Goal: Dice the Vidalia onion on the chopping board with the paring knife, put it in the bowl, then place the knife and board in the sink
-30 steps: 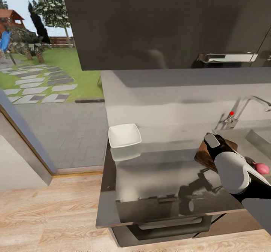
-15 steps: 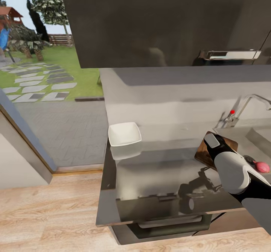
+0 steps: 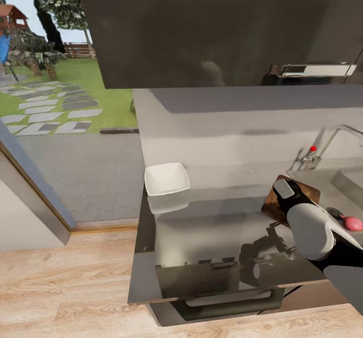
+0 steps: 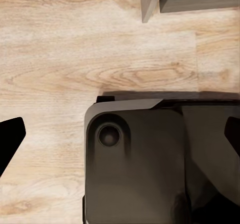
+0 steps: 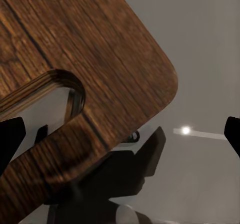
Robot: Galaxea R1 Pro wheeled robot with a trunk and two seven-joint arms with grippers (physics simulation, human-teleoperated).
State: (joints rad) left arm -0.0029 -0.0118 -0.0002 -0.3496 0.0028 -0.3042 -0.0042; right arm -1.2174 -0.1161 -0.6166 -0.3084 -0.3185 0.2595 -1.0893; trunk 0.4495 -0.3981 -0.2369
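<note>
Where the right arm reaches over the countertop [image 3: 212,227], its gripper [image 5: 120,134] hangs spread wide above the chopping board [image 5: 75,73] — dark fingertips at both edges of the wrist view, touching nothing, the board's slot handle between them. From the head camera the board [image 3: 302,189] lies beside the sink [image 3: 348,181], by the tap [image 3: 322,149]. The Vidalia onion [image 3: 353,223] peeks out behind the forearm. The bowl [image 3: 166,179] sits well apart at the counter's far-left corner. The left gripper [image 4: 120,144] — released — hangs over the wooden floor [image 4: 60,48].
</note>
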